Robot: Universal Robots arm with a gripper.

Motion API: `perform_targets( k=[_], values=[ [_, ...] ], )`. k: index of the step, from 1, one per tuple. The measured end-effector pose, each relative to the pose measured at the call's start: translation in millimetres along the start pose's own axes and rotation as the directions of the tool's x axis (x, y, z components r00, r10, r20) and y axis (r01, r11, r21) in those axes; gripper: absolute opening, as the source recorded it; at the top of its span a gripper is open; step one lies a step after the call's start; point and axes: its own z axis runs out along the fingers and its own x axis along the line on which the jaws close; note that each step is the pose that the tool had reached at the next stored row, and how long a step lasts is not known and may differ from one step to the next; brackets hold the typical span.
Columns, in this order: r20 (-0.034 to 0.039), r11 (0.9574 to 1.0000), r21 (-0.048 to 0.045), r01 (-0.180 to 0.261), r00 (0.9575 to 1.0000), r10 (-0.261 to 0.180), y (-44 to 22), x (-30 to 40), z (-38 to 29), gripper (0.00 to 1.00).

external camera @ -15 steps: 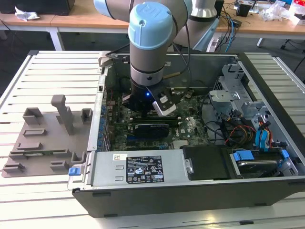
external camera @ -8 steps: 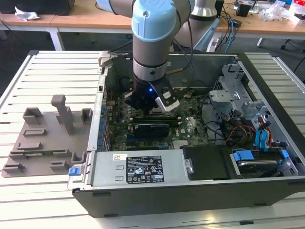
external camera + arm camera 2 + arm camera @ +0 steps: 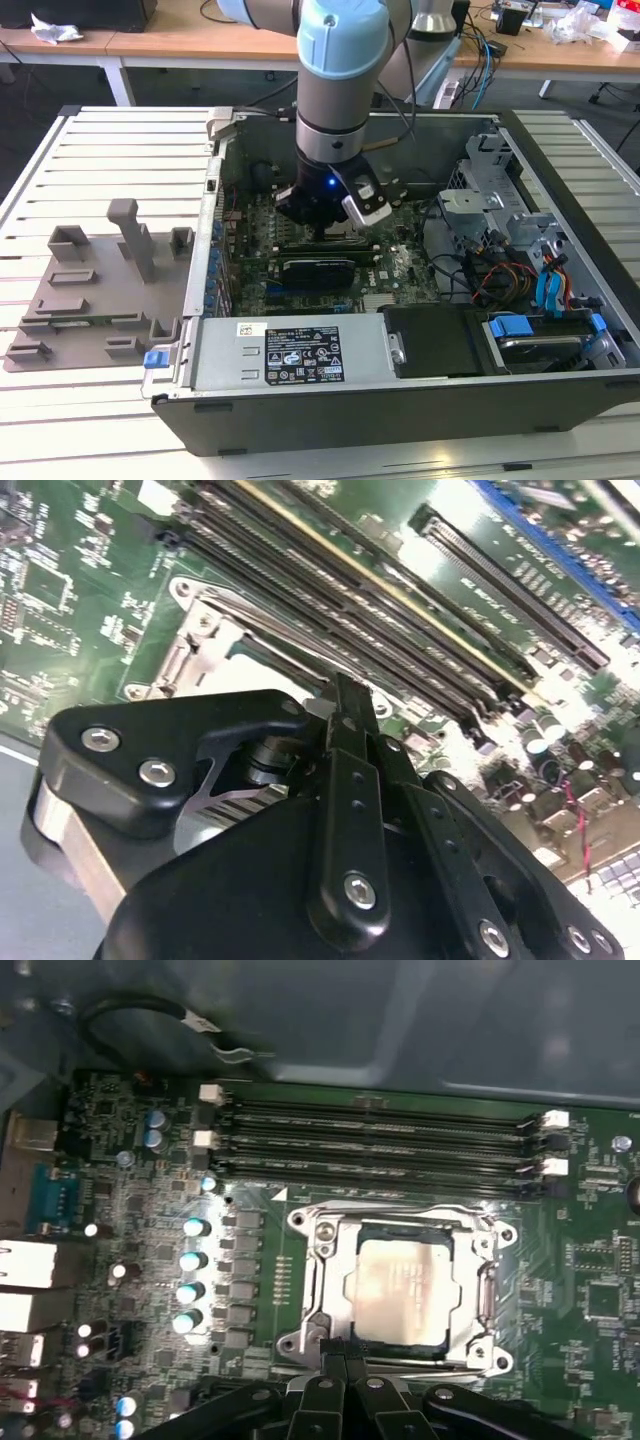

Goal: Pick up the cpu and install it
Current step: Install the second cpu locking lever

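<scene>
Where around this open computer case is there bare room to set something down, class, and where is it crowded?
Free: the slatted table at the exterior view's left, behind and in front of the grey fixture, and the table strip along the right edge. Crowded: inside the case, where the gripper hangs over the cpu socket beside the card, and the cabled drive bay.

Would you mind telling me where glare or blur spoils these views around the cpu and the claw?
In the first wrist view, glare washes out the cpu top, sitting in its socket, and the capacitors shine. In the second wrist view, the claw linkage is close and soft, and the board's far corner is blown out. In the exterior view, the arm shades the motherboard.
</scene>
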Motion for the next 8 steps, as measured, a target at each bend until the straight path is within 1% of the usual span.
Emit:
perform_targets(
  k=[1, 2, 4, 7, 8],
  values=[
    [-0.0002, 1.0000, 0.0016, 0.000, 1.0000, 0.000, 0.8, -1.5, 0.0, 0.11],
    [-0.0004, 1.0000, 0.0049, 0.000, 1.0000, 0.000, 2.5, -4.5, -0.3, 0.11],
    [-0.0006, 1.0000, 0.0072, 0.000, 1.0000, 0.000, 3.8, -6.8, -1.1, 0.11],
    [-0.0010, 0.9999, 0.0131, 0.000, 1.0000, 0.000, 8.6, -14.2, -1.9, 0.11],
    [-0.0011, 0.9999, 0.0138, 0.000, 1.0000, 0.000, 9.2, -15.1, -2.0, 0.11]
  ],
)
